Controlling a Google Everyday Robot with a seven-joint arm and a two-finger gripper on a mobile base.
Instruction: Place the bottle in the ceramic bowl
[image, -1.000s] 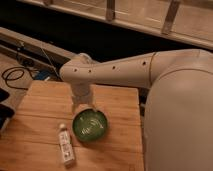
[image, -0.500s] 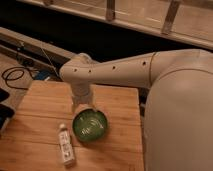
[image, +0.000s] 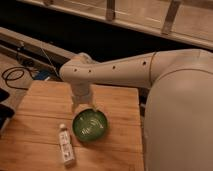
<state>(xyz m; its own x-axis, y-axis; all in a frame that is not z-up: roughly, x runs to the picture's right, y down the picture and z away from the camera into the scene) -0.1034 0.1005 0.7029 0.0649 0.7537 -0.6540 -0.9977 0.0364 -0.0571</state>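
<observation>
The slim whitish bottle (image: 65, 145) with a white cap lies flat on the wooden table (image: 35, 110), cap pointing away from me, just left of the bowl. The glossy dark green ceramic bowl (image: 90, 125) with pale swirl marks stands near the table's middle and holds nothing. My white arm reaches in from the right and bends down behind the bowl. The gripper (image: 83, 106) hangs at the bowl's far rim, above and to the right of the bottle, and holds nothing that I can see.
The table's front edge and right edge (image: 139, 130) are not close to the bowl. Black cables (image: 15, 75) lie on the floor at the far left. A dark rail and a pale ledge (image: 140, 20) run behind the table. A dark object (image: 4, 112) sits at the left edge.
</observation>
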